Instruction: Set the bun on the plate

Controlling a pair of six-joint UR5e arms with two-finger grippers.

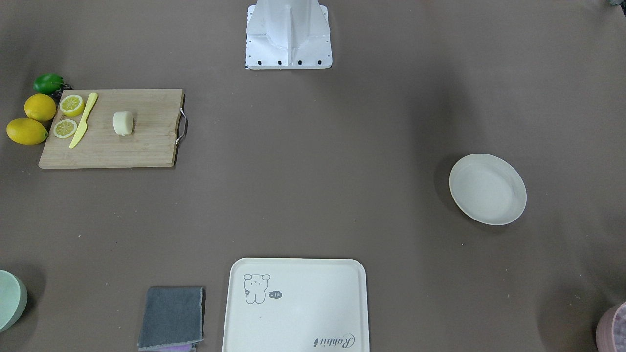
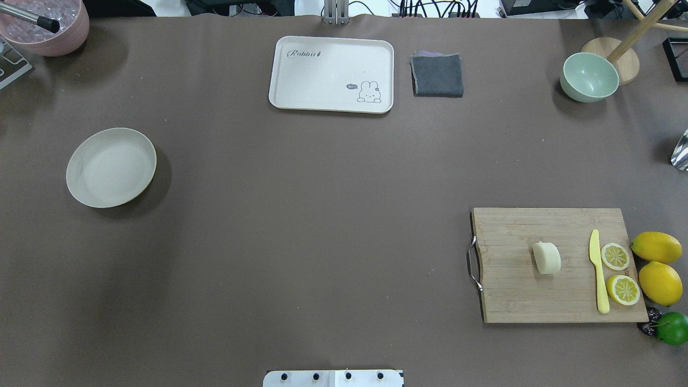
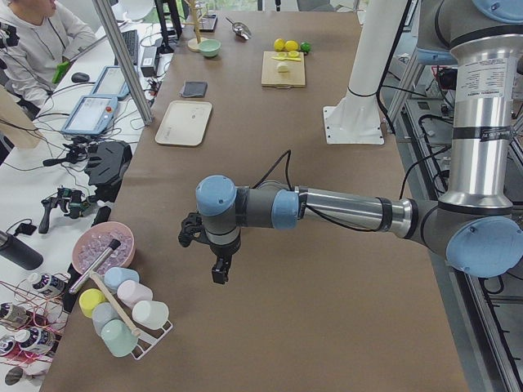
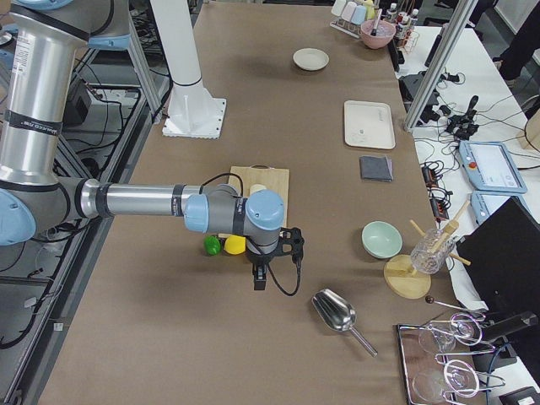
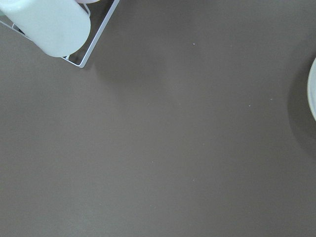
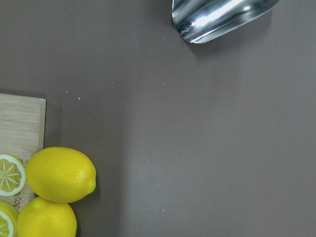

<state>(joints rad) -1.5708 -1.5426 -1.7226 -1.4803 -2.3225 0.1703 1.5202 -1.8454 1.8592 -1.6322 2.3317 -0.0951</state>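
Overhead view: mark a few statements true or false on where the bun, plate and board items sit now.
The small cream-white bun lies on the wooden cutting board. True.
The round off-white plate has food in it. False: nothing lies in it.
The yellow plastic knife lies between the bun and the two cut lemon halves. True.
The grey folded cloth lies on the cream rectangular tray. False: it lies beside the tray, on the brown table.
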